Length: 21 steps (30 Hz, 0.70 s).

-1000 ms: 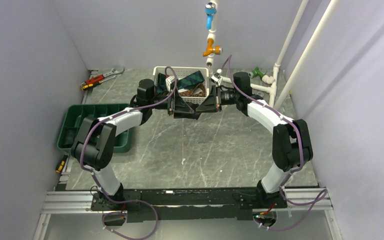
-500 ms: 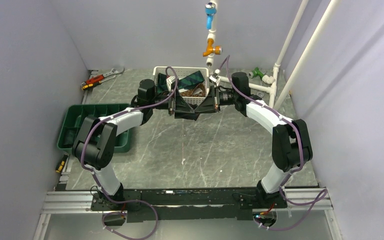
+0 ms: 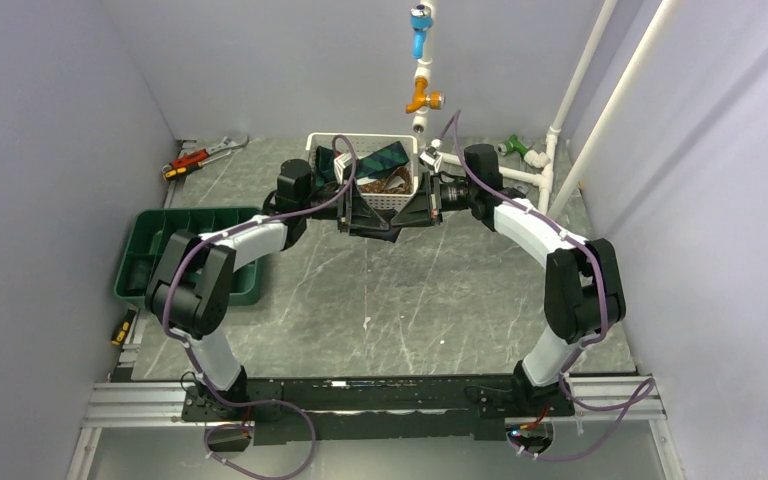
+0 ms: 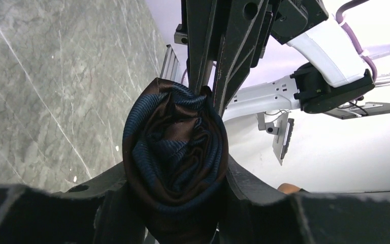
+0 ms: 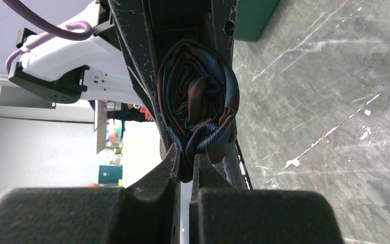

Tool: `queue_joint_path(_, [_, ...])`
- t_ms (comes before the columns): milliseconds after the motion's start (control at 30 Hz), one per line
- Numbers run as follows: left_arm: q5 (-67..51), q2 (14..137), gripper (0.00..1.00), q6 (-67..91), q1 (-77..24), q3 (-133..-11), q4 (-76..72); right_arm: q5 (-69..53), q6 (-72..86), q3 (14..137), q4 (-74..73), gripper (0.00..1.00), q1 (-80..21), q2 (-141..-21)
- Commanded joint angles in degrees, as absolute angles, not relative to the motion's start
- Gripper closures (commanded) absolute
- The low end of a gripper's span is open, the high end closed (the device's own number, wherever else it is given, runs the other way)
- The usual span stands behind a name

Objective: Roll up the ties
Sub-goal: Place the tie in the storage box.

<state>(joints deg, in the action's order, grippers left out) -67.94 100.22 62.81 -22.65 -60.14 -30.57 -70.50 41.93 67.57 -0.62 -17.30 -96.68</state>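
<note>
A rolled tie [image 4: 175, 157], blue and brown striped, hangs in the air between my two grippers, just in front of the white basket [image 3: 312, 145]. My left gripper [image 4: 175, 177] is shut on the roll, a finger pressing each side. My right gripper [image 5: 185, 160] is shut on a fold of fabric at the roll's edge [image 5: 198, 101]. From above, the left gripper [image 3: 360, 215] and the right gripper [image 3: 412, 210] face each other with the dark roll [image 3: 385, 222] between them. More ties lie in the basket: a green one [image 3: 388, 157] and a brown one [image 3: 385, 183].
A green compartment tray [image 3: 185, 250] sits at the left. A wrench [image 3: 205, 155] lies at the back left, white pipes with fittings [image 3: 520, 170] stand at the back right, and a valve assembly [image 3: 422, 95] hangs above the basket. A yellow tool [image 3: 120, 330] lies by the left edge.
My left gripper's jaws have come in from wide open onto the roll. Both arms have hardly shifted, and the right gripper's pinch is unchanged.
</note>
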Motion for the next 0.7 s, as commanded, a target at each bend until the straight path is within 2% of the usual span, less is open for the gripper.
queue_joint_path(0, [-68.45,99.63,0.98,62.31,-22.77,-61.83,-32.67,-70.45,35.85,70.77,-7.34,0.93,-17.59,-96.29])
queue_joint_path(67, [-68.12,99.45,1.00,61.22,-22.55,-61.96,-30.95,-70.27,35.15,71.09,-8.12,0.89,-17.59,-96.27])
queue_joint_path(200, [-68.01,99.24,1.00,60.49,-21.96,-61.54,-29.75,-69.91,33.84,72.17,-10.13,0.67,-17.38,-96.85])
queue_joint_path(233, [-67.96,99.11,1.00,59.91,-21.76,-61.45,-28.95,-69.66,33.43,72.48,-10.59,0.58,-17.16,-96.83])
queue_joint_path(333, [-67.64,98.61,1.00,57.46,-21.01,-61.28,-25.55,-69.22,31.89,73.15,-12.02,0.44,-16.41,-96.65])
queue_joint_path(367, [-67.47,98.30,1.00,56.16,-20.59,-61.20,-23.93,-68.91,31.17,73.45,-12.64,0.37,-16.11,-96.61])
queue_joint_path(467, [-66.50,96.63,1.00,48.65,-18.90,-61.60,-12.91,-68.01,28.01,74.71,-16.24,0.03,-15.02,-96.43])
queue_joint_path(667, [-57.76,90.65,1.00,17.26,-11.63,-66.42,25.24,-64.97,16.37,78.63,-27.64,0.00,-14.41,-97.12])
